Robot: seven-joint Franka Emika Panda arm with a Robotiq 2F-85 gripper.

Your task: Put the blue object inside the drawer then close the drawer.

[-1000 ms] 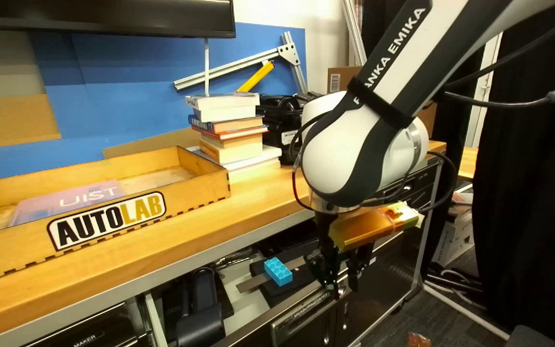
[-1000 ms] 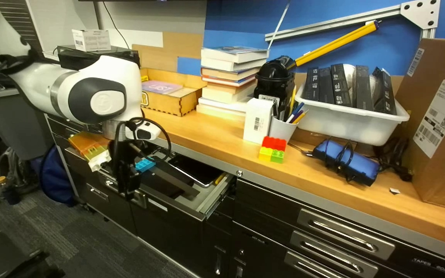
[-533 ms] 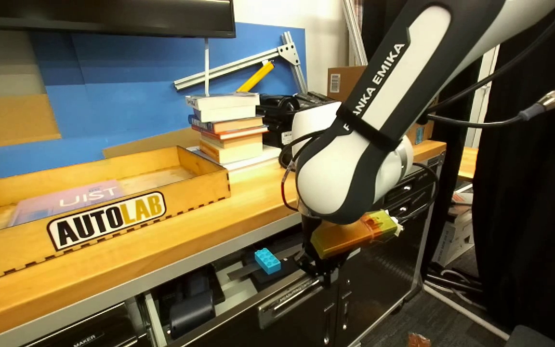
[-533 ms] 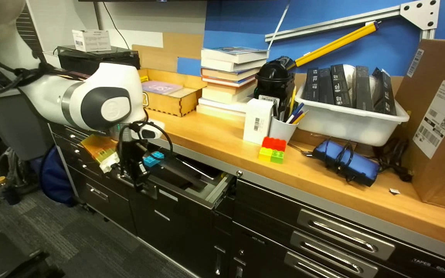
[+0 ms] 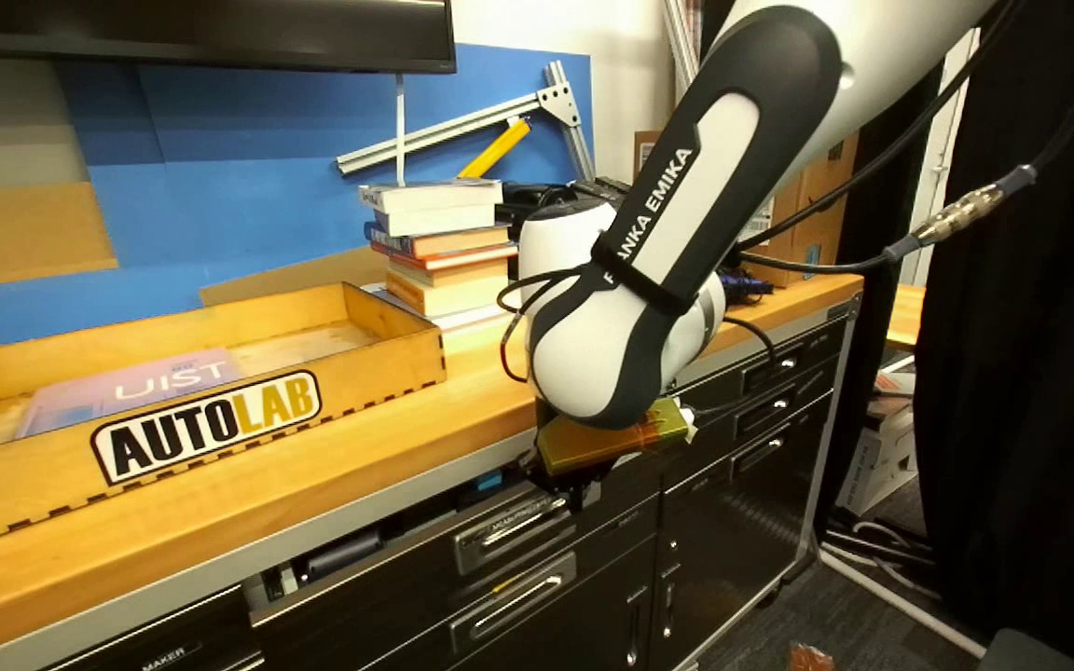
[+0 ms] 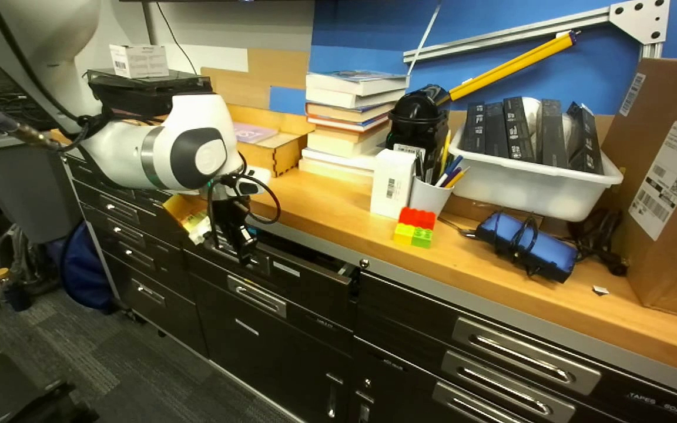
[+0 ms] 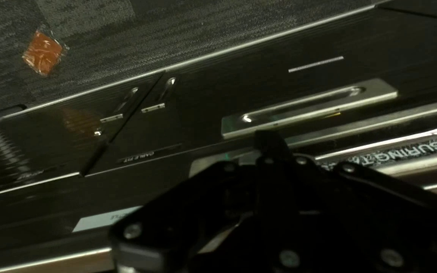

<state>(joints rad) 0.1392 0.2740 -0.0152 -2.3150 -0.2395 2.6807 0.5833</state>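
Note:
The drawer (image 5: 360,587) is partly open, with a narrow gap under the worktop; its black front also shows in an exterior view (image 6: 321,288). Its silver bar handle (image 5: 514,533) is on the front. The blue object (image 5: 488,481), a cyan brick, lies inside the drawer, mostly hidden behind the drawer front. My gripper (image 5: 577,496) points down at the drawer front, beside the handle's end, and appears to touch it. In the wrist view the gripper (image 7: 272,142) has its fingers together, with nothing seen between them.
The worktop (image 6: 338,217) overhangs the drawer. On it stand a wooden AUTOLAB tray (image 5: 388,363), stacked books (image 5: 453,252), a white box (image 6: 391,182) and a red, yellow and green brick block (image 6: 414,226). Another drawer handle (image 5: 514,601) is just below.
The drawer has slid inward under the worktop, carrying the blue object with it. My gripper has moved toward the cabinet along with the drawer front. Its fingers looked apart one second ago.

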